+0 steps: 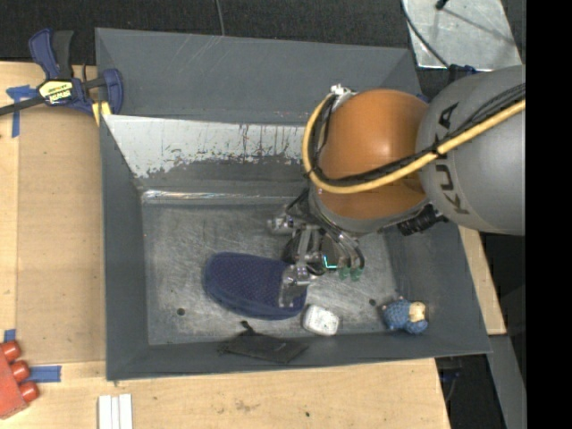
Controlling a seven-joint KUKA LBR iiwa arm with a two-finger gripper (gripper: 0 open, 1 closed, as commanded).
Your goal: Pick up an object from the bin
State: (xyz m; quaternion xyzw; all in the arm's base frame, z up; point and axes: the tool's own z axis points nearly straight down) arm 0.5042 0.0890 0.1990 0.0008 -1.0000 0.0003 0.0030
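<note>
grey kuka arm (483, 181), orange wrist cover (366, 146), yellow cable (465, 137)

The one piece of writing I could read stood on my own grey arm link (487, 164). It was the maker's name, KUKA (453, 186), in black capitals running along the link's curved side (a yellow cable (375, 184) lay across part of the lettering).
</note>
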